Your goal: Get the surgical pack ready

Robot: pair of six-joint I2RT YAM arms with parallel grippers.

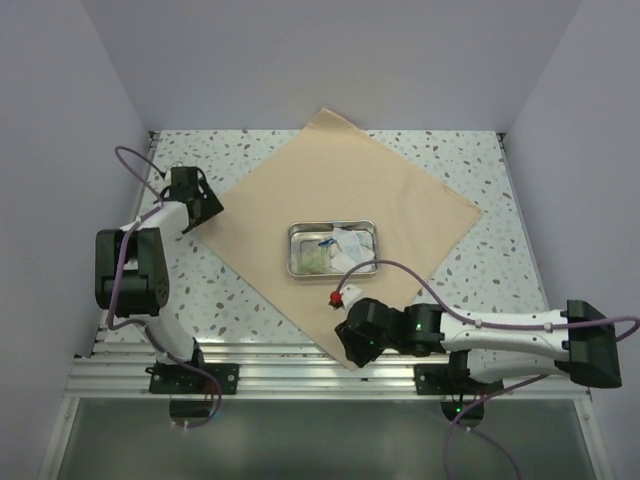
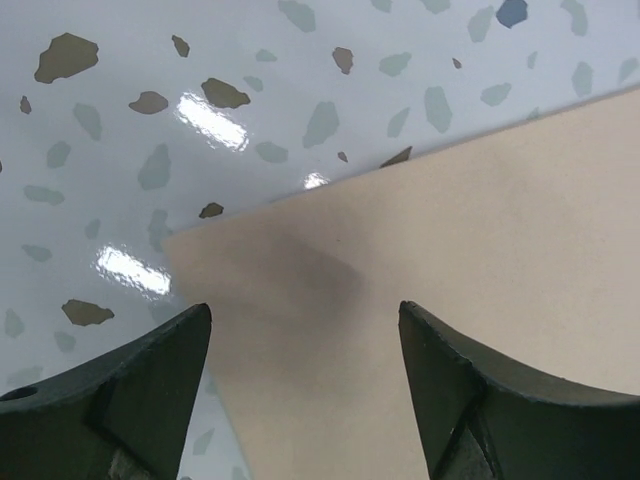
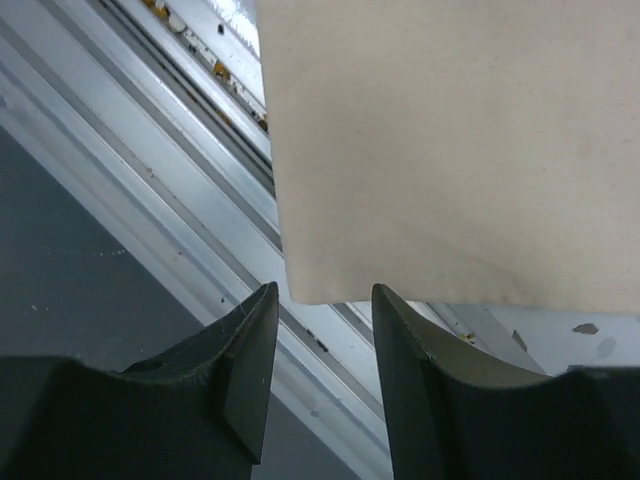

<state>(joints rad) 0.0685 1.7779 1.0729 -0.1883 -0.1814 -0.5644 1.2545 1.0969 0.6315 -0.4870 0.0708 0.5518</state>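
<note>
broad tan-beige matte wrap sheet (image 1: 300, 190) is spread on table (image 1: 480, 290), small rectangular steel tray (image 1: 290, 252) centred | left tool (image 2: 305, 325) held apart over left corner | right tool (image 3: 322, 295) parted at near corner, unclamped | judged light, limp: corners to be pinched

No lettering, label, brand, number or sign can be read in any of the views. The white packets (image 1: 352, 243) in the steel tray (image 1: 291, 252), near the middle of the bench (image 1: 470, 290), show faint bluish and greenish marks. They are too small to make out as writing.
</note>
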